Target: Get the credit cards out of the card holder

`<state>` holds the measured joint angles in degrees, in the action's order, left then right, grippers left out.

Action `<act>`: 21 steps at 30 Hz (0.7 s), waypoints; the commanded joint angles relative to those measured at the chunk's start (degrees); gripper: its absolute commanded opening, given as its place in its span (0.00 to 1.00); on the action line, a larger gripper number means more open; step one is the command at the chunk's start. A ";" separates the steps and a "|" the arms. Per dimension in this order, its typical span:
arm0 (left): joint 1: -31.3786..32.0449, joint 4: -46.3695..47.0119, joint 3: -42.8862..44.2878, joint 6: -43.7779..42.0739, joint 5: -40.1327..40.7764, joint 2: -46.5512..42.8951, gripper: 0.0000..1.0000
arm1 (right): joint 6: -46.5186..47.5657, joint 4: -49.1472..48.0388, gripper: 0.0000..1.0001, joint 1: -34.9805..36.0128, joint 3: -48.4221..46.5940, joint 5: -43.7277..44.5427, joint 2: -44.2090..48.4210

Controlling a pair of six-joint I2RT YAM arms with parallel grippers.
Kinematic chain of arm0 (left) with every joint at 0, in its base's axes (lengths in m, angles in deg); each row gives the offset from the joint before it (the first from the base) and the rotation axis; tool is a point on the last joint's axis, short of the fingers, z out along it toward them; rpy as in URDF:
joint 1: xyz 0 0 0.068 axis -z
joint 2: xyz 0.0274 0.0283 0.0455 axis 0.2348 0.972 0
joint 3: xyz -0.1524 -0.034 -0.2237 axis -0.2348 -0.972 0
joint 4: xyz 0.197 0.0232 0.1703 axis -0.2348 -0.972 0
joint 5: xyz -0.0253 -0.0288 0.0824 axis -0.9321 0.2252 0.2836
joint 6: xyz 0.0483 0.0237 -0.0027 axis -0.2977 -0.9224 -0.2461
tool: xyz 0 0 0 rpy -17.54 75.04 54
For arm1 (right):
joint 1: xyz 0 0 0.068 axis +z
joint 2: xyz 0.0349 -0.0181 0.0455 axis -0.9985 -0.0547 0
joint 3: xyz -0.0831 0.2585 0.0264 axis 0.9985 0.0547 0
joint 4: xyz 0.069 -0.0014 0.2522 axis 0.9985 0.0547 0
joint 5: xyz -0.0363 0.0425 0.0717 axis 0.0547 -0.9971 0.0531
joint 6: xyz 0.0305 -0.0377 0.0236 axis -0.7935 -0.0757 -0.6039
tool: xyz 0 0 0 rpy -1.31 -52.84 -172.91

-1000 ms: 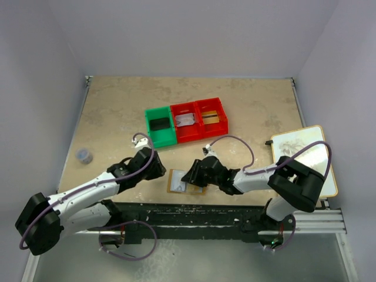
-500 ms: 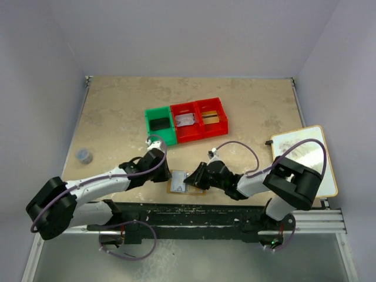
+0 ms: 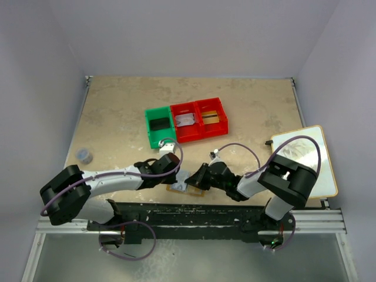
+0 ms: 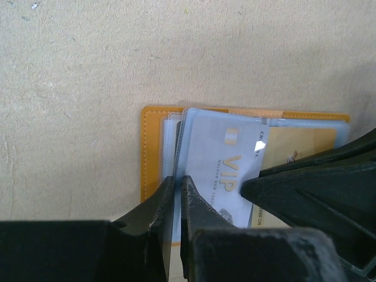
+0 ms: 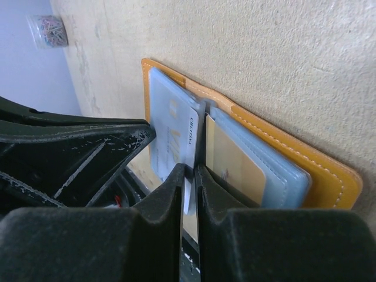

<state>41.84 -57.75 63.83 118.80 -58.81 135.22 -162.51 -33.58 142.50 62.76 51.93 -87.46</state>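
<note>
The card holder [image 3: 175, 188] lies open near the table's front edge, orange-tan with pale blue pockets [image 4: 151, 153] [image 5: 329, 176]. A pale grey-white VIP card [image 4: 217, 158] [image 5: 170, 129] sticks partly out of its left half. A gold-tan card [image 4: 299, 144] [image 5: 232, 158] sits in the right half. My right gripper [image 3: 190, 181] [image 5: 195, 170] is shut on the VIP card's edge. My left gripper [image 3: 182, 176] [image 4: 177, 182] is pinched on a pale pocket leaf at the holder's left side. The two grippers almost touch.
A green bin [image 3: 149, 130] holds a black card; two red bins [image 3: 177, 136] [image 3: 223, 117] hold a grey card and a gold one. A large white tan-edged board [image 3: 305, 158] lies at the right. A small jar [image 3: 84, 155] stands at the left.
My left gripper has moved right along the front edge and onto the holder's left side. My right gripper has stayed at the holder and shifted slightly.
</note>
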 commanded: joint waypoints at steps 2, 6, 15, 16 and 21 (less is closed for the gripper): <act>0.57 -1.09 -1.46 1.25 2.05 -0.29 0.04 | -1.70 -1.09 0.05 0.20 1.34 0.61 0.76; 0.57 -2.32 -1.64 1.47 3.66 -0.37 0.04 | -2.02 -3.93 0.00 -0.63 3.00 -0.31 1.54; 0.57 -2.92 -2.25 2.21 5.28 -1.54 0.03 | -2.40 -0.53 0.00 -1.25 6.39 -0.40 8.17; 0.52 -3.05 -2.22 2.35 5.44 -1.72 0.03 | -2.35 1.02 0.00 -1.28 6.41 0.01 9.17; 0.52 -3.35 -2.01 2.88 5.82 -4.10 0.06 | -0.62 11.79 0.00 -1.38 4.46 2.19 13.09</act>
<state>42.38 -58.67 62.54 120.78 -55.23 133.60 -164.50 -31.24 141.49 68.72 51.80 -77.12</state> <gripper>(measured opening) 0.043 0.005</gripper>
